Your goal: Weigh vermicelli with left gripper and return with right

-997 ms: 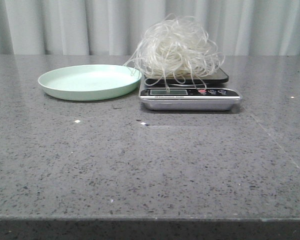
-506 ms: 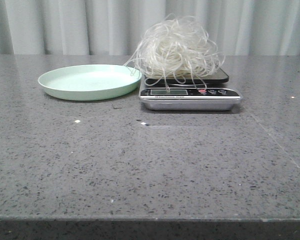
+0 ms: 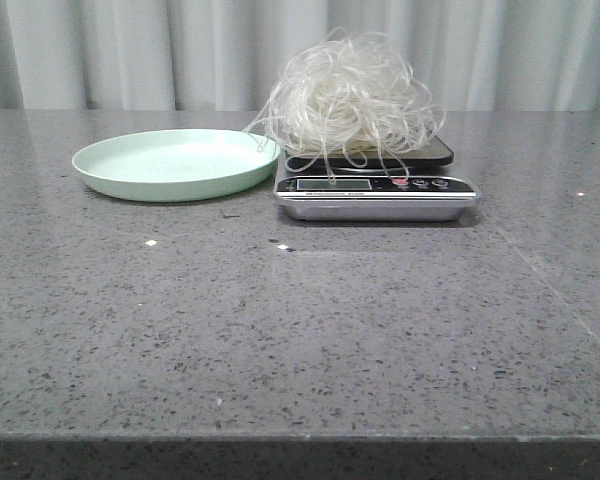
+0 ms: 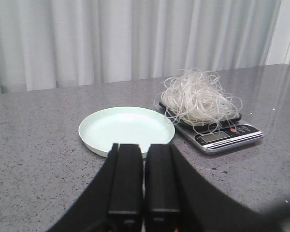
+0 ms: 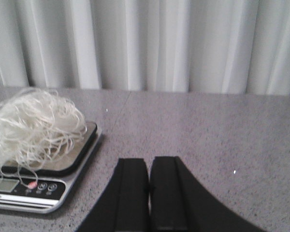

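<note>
The vermicelli (image 3: 350, 95), a fluffy tangle of thin white strands, sits on the silver kitchen scale (image 3: 376, 190) at the back middle of the table. It also shows in the left wrist view (image 4: 199, 98) and the right wrist view (image 5: 31, 128). The pale green plate (image 3: 175, 163) lies empty just left of the scale. My left gripper (image 4: 144, 147) is shut and empty, well short of the plate (image 4: 125, 128). My right gripper (image 5: 149, 162) is shut and empty, to the right of the scale (image 5: 38, 181). Neither gripper shows in the front view.
Grey speckled stone table (image 3: 300, 330) with its front edge near the bottom of the front view. White curtain (image 3: 130, 50) behind the table. A few small white specks (image 3: 150, 242) lie on the surface in front of the plate.
The whole front view has shifted a few pixels to the left. The vermicelli, scale and plate keep their places relative to each other.
</note>
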`<state>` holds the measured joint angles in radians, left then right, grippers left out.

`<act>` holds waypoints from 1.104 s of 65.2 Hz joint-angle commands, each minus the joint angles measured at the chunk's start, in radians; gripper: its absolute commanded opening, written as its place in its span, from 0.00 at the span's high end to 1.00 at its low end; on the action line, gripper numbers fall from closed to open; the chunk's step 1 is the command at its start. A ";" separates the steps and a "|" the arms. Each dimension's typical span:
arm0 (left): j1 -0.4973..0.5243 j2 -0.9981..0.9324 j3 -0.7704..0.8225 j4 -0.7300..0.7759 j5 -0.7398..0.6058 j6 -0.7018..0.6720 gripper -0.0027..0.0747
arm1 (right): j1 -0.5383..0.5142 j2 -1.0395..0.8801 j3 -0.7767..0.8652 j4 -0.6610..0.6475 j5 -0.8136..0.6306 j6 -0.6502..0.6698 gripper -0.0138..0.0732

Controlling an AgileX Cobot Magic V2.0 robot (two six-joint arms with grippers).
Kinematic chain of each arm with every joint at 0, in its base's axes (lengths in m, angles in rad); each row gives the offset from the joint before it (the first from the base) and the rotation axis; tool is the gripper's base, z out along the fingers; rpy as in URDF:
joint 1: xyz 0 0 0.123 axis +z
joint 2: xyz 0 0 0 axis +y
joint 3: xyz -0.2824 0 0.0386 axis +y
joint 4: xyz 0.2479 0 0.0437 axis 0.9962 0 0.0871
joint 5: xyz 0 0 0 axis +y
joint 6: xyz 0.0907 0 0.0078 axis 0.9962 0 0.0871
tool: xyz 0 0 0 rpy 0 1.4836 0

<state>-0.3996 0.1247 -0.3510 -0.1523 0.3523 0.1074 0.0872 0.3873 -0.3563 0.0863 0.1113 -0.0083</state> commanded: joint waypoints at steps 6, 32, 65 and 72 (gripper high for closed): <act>0.002 0.012 -0.026 -0.014 -0.093 0.002 0.80 | 0.000 0.092 -0.040 0.006 -0.079 0.002 0.63; 0.002 0.012 -0.026 -0.022 -0.104 0.002 0.80 | 0.228 0.461 -0.482 0.005 0.202 0.002 0.14; 0.002 0.012 -0.026 -0.022 -0.104 0.002 0.80 | 0.408 1.227 -1.262 -0.034 0.651 0.001 0.14; 0.002 0.012 -0.026 -0.022 -0.104 0.002 0.80 | 0.408 1.355 -1.382 -0.044 0.774 0.001 0.14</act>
<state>-0.3996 0.1247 -0.3510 -0.1609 0.3282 0.1074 0.4945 1.6935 -1.6165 0.0607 0.8175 0.0000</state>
